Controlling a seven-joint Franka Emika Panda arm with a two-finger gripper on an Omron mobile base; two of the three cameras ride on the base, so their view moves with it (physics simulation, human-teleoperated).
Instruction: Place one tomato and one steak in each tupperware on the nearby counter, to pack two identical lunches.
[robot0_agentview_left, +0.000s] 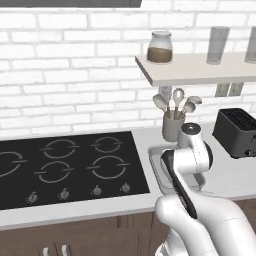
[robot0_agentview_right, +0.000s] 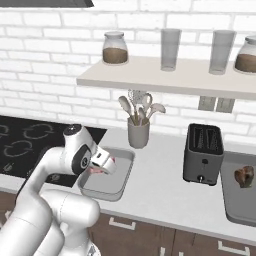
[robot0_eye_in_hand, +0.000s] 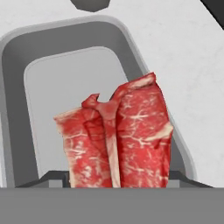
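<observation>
On the left, the black glass cooktop with its ring burners is lying flush in the long pale off-white surface, and nothing of the task is on it. Just to the right of it, the first shallow grey rectangular tupperware tray is sitting on the surface in front of the grey cup of wooden spoons.

The white arm is bending down over this tray, and the jaws are pinching a raw red steak with white marbling – the meat is hanging folded between them, above the bare floor of the tray. In the hand view the near tray is holding nothing under the steak, and I am seeing no tomato in it.

Further right, the dark slotted toaster is standing on the surface, and beyond it the second grey tray is lying at the right edge of the right base view. A brownish-red lump is resting inside it – it is possibly a steak, but it is too small for me to tell.

By my judgement the task is still in its first half. The steak in the jaws is not yet released into the first tray, this tray is still lacking its tomato, and I am not finding any tomato in the second tray either. No tomato is appearing anywhere on the surface here.
</observation>
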